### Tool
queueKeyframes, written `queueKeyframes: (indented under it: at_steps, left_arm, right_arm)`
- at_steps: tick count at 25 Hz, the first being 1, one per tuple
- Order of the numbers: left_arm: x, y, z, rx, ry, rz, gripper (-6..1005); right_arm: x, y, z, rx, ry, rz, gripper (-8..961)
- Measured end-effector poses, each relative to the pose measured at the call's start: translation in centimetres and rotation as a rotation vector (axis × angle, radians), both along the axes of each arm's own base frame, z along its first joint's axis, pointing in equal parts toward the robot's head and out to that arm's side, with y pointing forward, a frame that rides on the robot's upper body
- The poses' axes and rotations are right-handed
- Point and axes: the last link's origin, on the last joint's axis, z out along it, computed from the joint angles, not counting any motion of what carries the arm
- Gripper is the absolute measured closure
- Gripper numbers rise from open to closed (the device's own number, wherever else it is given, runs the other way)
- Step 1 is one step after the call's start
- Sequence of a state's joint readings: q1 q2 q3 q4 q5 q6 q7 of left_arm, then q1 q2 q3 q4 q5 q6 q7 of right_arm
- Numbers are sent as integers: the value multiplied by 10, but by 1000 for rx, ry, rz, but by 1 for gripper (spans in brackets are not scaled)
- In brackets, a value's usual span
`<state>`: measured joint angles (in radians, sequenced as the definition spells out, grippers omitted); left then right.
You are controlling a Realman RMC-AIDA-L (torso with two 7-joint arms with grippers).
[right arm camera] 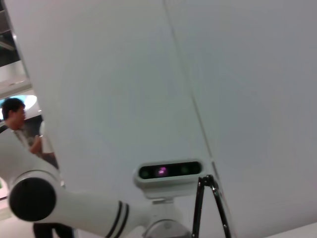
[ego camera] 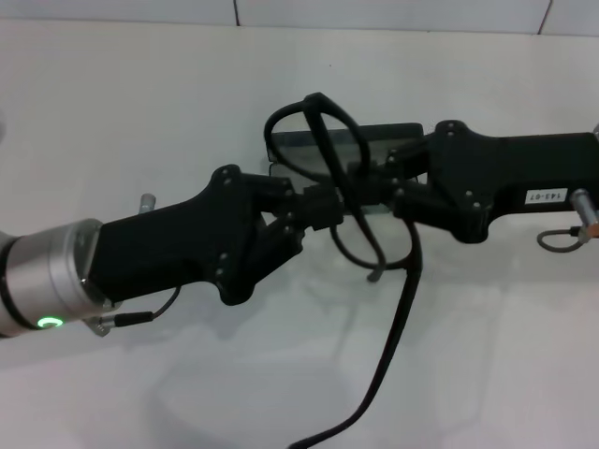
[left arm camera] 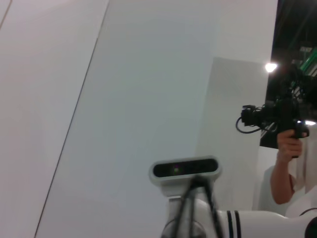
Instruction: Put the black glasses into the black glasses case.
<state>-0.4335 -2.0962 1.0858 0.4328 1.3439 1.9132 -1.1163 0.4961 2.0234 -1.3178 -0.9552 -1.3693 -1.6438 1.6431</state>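
The black glasses hang in the air between my two grippers, high above the white table. One rim loops upward and the long temple arms dangle down. From the left, my left gripper is shut on the frame's middle. My right gripper comes in from the right and is shut on the frame just beside it. The black glasses case lies on the table behind and below them, mostly hidden, with a grey surface showing. Thin black glasses arms show in both wrist views.
Both wrist views look at the other arm's wrist camera and a white wall. A person holding a camera stands in the background of the left wrist view, and another person shows in the right wrist view.
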Motion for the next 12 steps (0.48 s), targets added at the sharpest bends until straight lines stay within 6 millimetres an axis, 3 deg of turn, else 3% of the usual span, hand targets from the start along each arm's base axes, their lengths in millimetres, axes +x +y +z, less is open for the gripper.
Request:
queueKeyframes:
  at_steps: [8, 12]
  left_arm:
    - [-2, -6, 7, -1, -21, -25, 945]
    - [0, -8, 3, -24, -5, -51, 945]
  right_arm:
    - [18, 2, 21, 71, 50, -46, 883]
    - [16, -3, 33, 101, 137, -9, 883]
